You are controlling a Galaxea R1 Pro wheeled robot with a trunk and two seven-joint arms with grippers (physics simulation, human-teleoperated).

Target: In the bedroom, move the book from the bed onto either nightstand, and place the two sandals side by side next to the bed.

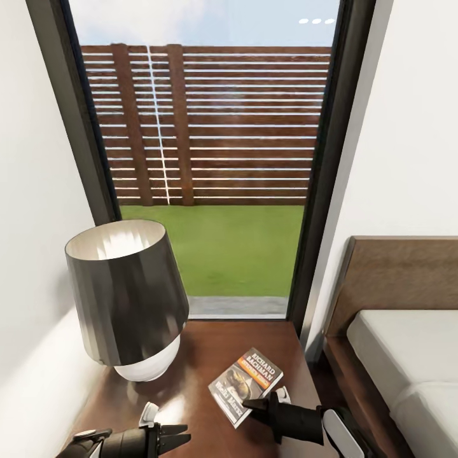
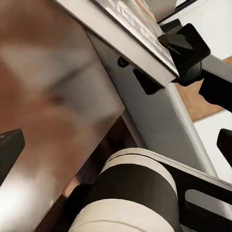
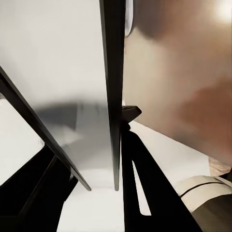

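one book (image 1: 245, 385) was over the nightstand (image 1: 210, 356), its lower edge pinched in the shut jaws of the right gripper (image 1: 257, 404), which was by far the nearer arm. its long axis ran diagonally away from those jaws toward the window (image 1: 210, 159), apparently tilted rather than flat. the left gripper (image 1: 181, 437) hovered beside the lamp (image 1: 127, 299), jaws wide open, holding nothing. no drawer stood open; the bed (image 1: 394, 343) lay to the right.

A dark gripper finger (image 3: 145, 193) lies against the book's thin edge (image 3: 115, 96), beside a glossy brown surface (image 3: 183, 72).
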